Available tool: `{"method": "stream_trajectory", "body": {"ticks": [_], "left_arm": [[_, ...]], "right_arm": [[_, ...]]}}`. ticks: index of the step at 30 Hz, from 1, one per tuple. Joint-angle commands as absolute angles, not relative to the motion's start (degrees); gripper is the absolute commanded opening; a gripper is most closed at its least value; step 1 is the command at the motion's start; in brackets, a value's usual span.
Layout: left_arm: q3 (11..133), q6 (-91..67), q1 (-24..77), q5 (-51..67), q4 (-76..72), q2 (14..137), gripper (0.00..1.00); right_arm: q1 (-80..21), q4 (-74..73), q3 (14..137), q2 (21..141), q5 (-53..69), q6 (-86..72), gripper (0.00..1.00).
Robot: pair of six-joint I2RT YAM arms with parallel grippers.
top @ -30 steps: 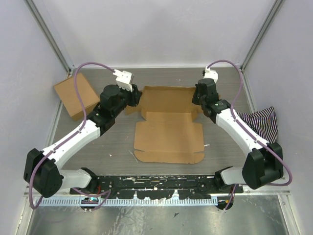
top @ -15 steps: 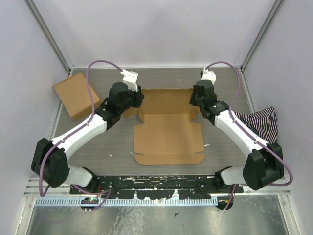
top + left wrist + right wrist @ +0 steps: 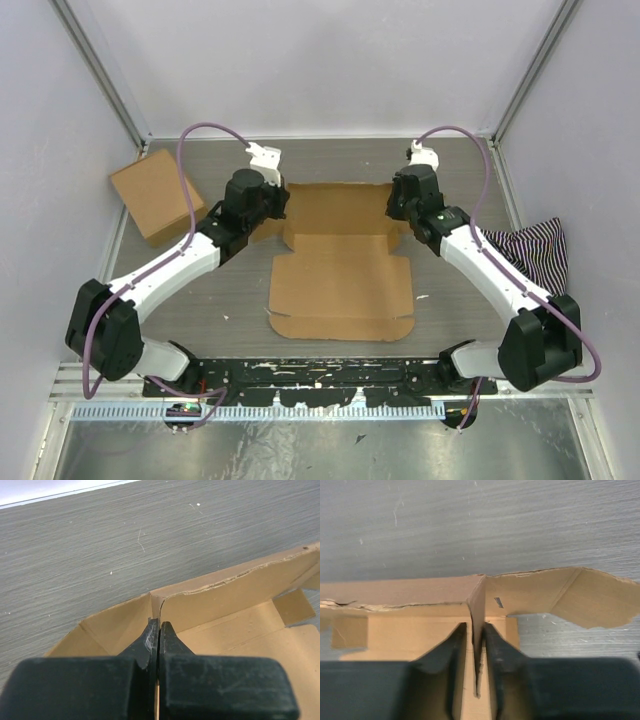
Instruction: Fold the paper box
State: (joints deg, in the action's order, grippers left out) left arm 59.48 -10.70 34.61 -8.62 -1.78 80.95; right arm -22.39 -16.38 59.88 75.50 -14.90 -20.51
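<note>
At the near edge of the bench (image 3: 230, 290), the two arm bases sit on a black rail (image 3: 320, 378). Just beyond it, the paper box (image 3: 340, 285) lies in the middle of the bench. Its near panel lies flat and open, with tabbed flaps along the front and sides.

Farther back, the box's far section is partly raised, with a back wall and short side flaps standing up from the panel. Both arms reach in to its two far corners.

The left end effector (image 3: 278, 205) is at the left far corner. In the left wrist view, the left end effector (image 3: 159, 627) is clenched, and its dark fingers (image 3: 145, 642) are pressed together on a thin edge of cardboard where the side flap meets the back wall.

The right end effector (image 3: 398, 205) is at the right far corner. In the right wrist view, the right end effector (image 3: 476, 630) has an upright cardboard flap between its slightly open fingers (image 3: 452, 640). That flap stands at the junction with the back wall, and an outer flap spreads off to the right on the bench.

A squarish brown carton (image 3: 155, 195) lies well to the left of the box, near the left wall. A striped cloth (image 3: 530, 250) lies bunched against the right wall.
</note>
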Motion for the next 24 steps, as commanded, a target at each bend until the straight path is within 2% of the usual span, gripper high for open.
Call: {"method": "stream_trajectory", "body": {"ticks": [1,3,5,10,15,19,24], "left_arm": [[55.45,-11.32,34.83,-11.48,-6.05,79.18,0.0],[53.5,-11.48,34.85,-12.45,-8.24,78.66,0.0],[51.19,-11.7,34.89,-13.3,-10.47,78.49,0.0],[45.0,-11.54,35.46,-17.67,-19.26,77.54,0.0],[39.06,-10.06,35.56,-22.71,-28.66,77.23,0.0],[36.78,-9.18,35.59,-25.18,-32.44,77.48,0.0],[33.73,-9.49,35.59,-25.66,-35.85,75.02,0.0]], "right_arm": [[-22.87,-21.81,64.13,74.27,-9.61,-18.09,0.44],[-22.85,-24.07,65.53,73.91,-8.77,-17.04,0.54],[-22.9,-25.78,66.66,72.45,-8.78,-16.4,0.59],[-22.01,-26.82,67.79,66.49,-15.05,-15.64,0.65],[-17.48,-24.75,65.46,63.01,-22.53,-15.44,0.63],[-11.11,-22.94,62.63,65.22,-24.74,-17.53,0.57],[-3.71,-15.38,56.57,70.74,-18.94,-18.12,0.53]]}}
